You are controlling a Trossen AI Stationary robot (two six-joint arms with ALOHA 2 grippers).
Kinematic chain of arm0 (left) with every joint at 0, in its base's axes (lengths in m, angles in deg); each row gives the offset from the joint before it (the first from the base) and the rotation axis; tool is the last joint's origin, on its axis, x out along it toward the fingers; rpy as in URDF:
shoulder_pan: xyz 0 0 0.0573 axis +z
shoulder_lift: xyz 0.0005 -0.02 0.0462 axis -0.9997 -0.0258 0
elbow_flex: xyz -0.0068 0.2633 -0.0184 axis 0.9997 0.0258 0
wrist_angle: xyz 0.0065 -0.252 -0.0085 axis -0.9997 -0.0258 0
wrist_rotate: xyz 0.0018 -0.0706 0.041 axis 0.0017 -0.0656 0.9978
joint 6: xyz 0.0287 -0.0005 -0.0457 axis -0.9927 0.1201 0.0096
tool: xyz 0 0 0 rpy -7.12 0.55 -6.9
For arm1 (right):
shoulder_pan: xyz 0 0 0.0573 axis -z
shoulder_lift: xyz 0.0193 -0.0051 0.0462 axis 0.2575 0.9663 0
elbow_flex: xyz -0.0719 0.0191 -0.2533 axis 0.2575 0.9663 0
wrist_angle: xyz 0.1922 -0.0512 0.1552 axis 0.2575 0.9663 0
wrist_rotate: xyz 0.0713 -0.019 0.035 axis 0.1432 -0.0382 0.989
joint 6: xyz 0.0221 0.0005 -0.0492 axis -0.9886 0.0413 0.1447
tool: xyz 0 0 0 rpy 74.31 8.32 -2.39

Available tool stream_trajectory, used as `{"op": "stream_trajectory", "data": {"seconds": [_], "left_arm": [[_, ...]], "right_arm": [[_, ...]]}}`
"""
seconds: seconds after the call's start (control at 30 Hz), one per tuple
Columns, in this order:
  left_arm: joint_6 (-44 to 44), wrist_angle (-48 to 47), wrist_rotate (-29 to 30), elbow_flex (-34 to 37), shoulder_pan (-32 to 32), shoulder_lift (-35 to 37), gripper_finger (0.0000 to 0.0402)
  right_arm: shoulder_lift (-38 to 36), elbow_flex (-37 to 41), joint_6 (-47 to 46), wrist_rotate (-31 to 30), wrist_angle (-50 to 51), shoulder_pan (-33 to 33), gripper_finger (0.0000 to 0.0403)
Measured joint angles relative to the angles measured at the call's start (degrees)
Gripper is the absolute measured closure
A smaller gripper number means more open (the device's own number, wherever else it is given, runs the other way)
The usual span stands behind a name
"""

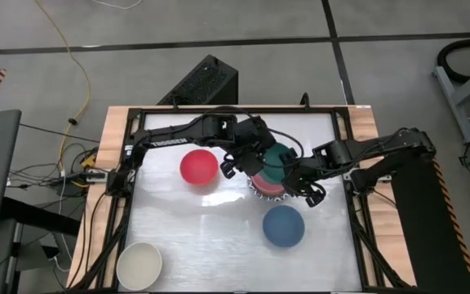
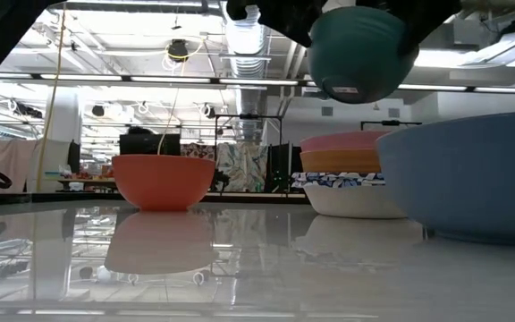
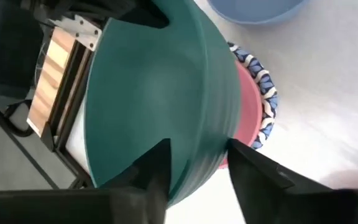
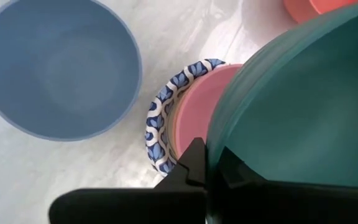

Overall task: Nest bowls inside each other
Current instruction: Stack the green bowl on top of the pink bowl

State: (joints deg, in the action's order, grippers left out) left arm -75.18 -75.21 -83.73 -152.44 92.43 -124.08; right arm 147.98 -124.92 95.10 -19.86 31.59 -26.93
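Glossy white tabletop [image 1: 219, 237], warehouse room behind. I am holding the dark green bowl [image 1: 281, 157] in the air above the stack [image 2: 351, 174]: pink bowl [image 4: 194, 106] over orange, sitting in a blue-patterned white bowl [image 4: 160, 118]. My left gripper [image 3: 194, 165] is closing on the green rim, one finger inside, one outside. My right gripper [image 4: 213, 165] is clamping the same rim, fingers closed on the wall. Red bowl [image 1: 198, 167], blue bowl [image 1: 283, 225] and cream bowl [image 1: 139, 265] are sitting apart. Judgement: rigid, light, slick; rim is the only sensible hold.
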Motion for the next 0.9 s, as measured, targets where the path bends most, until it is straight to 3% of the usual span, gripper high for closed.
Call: {"op": "stream_trajectory", "data": {"seconds": [0.27,0.43,0.67,0.9], "left_arm": [[-0.5,-2.2,0.4,0.0,-0.3,0.0,0.0362],[-0.5,-2.8,-0.1,0.0,-0.6,-0.1,0.0367],[-0.2,-3.3,2.0,0.0,-1.0,-0.1,0.0371],[1.7,-2.3,2.6,0.0,-1.1,-0.1,0.0382]], "right_arm": [[0.0,0.0,0.1,-0.1,0.6,0.0,0.0391],[0.0,0.0,0.0,-0.1,-0.2,-0.7,0.0380],[-0.1,0.0,-7.4,-2.2,-1.5,-0.2,0.0340],[-1.0,0.0,-8.2,-2.9,-7.5,-0.1,0.0297]]}}
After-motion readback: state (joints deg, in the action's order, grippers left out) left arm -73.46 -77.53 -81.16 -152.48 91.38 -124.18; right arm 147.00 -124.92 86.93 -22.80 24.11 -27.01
